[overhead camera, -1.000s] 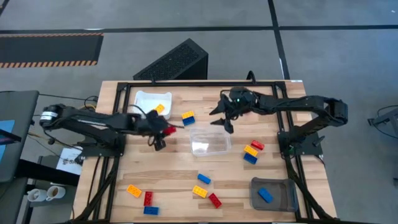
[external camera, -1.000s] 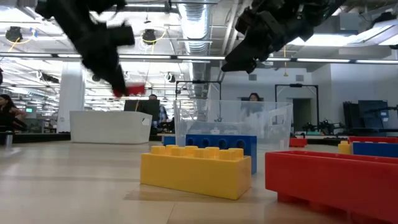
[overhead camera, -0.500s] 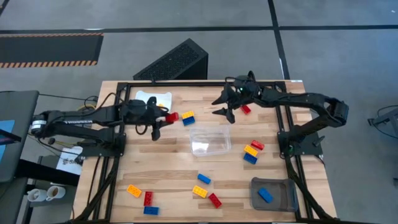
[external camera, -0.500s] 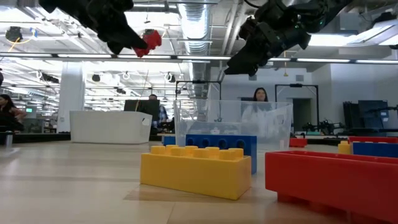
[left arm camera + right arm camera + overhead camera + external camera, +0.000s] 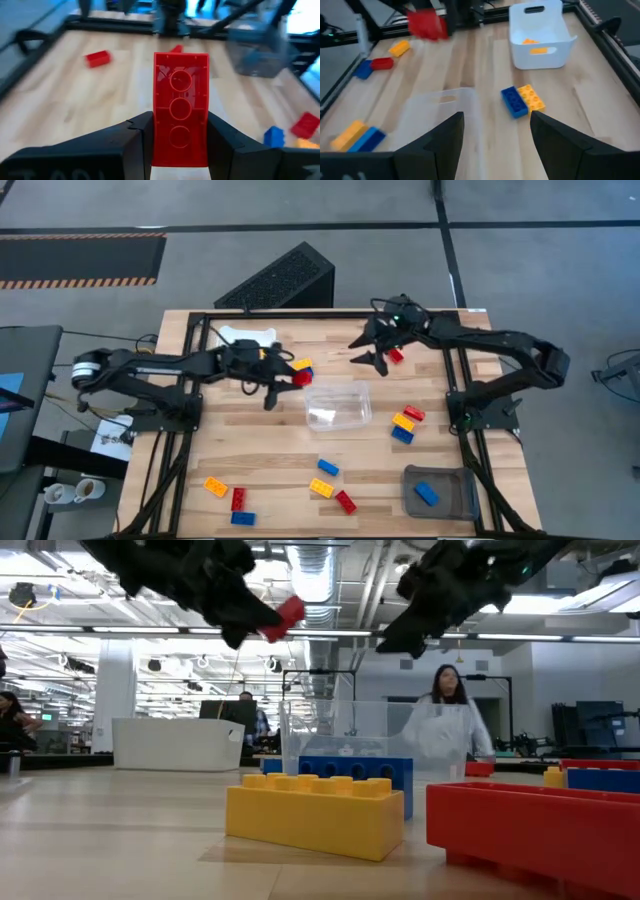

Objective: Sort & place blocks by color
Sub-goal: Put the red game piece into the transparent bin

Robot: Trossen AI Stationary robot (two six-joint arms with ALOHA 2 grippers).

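Swung rightward since before — left gripper (image 5: 285, 376) clamped on red block (image 5: 180, 107), clear bin (image 5: 338, 403) just ahead. Next: centre, release. Right gripper (image 5: 372, 356) spread, empty — red brick (image 5: 396, 356) beside.

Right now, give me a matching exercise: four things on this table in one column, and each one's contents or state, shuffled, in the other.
Things:
1. white bin
2. clear tub
3. grey tray
4. left gripper

States:
A. holds one blue block
B. jaws shut on a red block
C. holds yellow-orange blocks
D. no block inside

Pairs: 1-C, 2-D, 3-A, 4-B
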